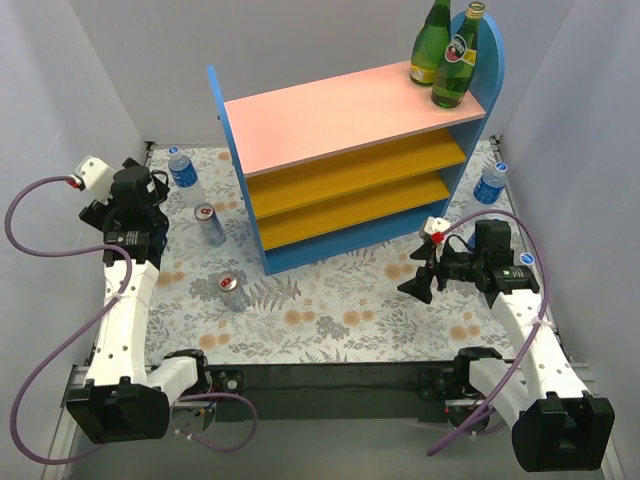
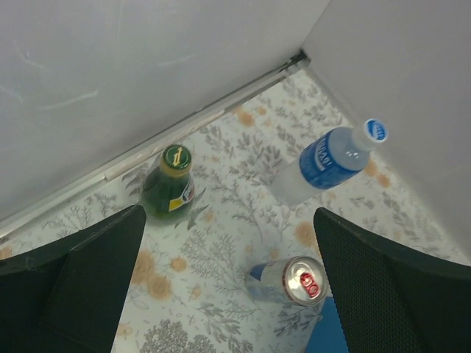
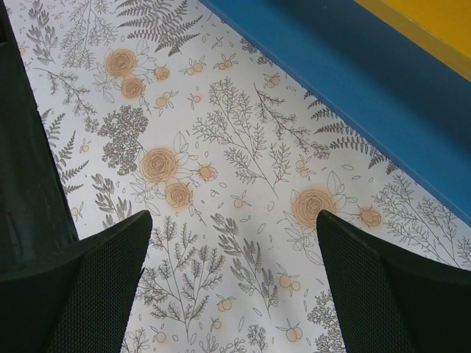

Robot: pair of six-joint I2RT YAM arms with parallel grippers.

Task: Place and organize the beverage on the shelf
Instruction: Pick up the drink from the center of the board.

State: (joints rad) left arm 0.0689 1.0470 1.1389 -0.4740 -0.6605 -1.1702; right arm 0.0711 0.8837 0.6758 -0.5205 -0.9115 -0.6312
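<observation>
The shelf [image 1: 345, 105] stands at the back with two green glass bottles [image 1: 452, 60] on the right end of its pink top board. A third green bottle [image 2: 169, 184] stands by the left wall. A clear plastic bottle [image 1: 185, 177] stands left of the shelf, also in the left wrist view [image 2: 331, 156]. Another [image 1: 490, 183] stands right of the shelf. Two silver-red cans [image 1: 209, 225] [image 1: 233, 292] stand on the mat; one shows in the left wrist view [image 2: 294, 279]. My left gripper [image 1: 152, 192] [image 2: 228, 294] is open to the left of them. My right gripper [image 1: 418, 282] [image 3: 232, 287] is open over bare mat.
White walls close in the left, right and back sides. The floral mat [image 1: 330, 310] covers the table. The shelf's blue base [image 3: 368, 81] lies just ahead of my right gripper. A blue bottle cap [image 1: 527, 258] peeks out behind the right arm.
</observation>
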